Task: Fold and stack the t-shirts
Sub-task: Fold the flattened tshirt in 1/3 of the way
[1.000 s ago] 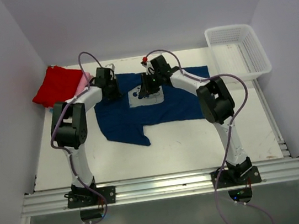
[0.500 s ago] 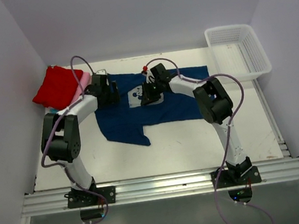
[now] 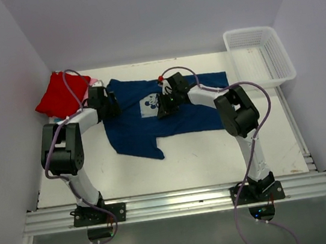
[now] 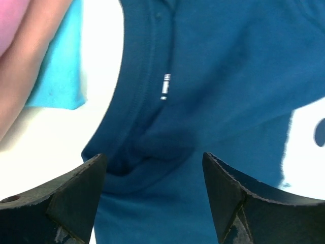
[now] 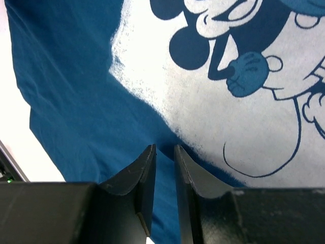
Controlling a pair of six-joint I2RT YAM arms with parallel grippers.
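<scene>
The table [image 3: 192,154] holds it all. The big blue shirt [image 3: 192,115] lies in the middle, spread open, with one sleeve sticking out toward the front. It is not folded yet. At the far left is a pile: a red shirt [image 3: 59,95], a pink shirt [image 4: 20,46] and a teal shirt [image 4: 61,76], all folded. So three look done and one is left. The left gripper [image 4: 153,157] is wide open over the collar and holds nothing. The right gripper [image 5: 165,152] is nearly closed over the mouse picture [image 5: 244,117]. I see nothing in it.
</scene>
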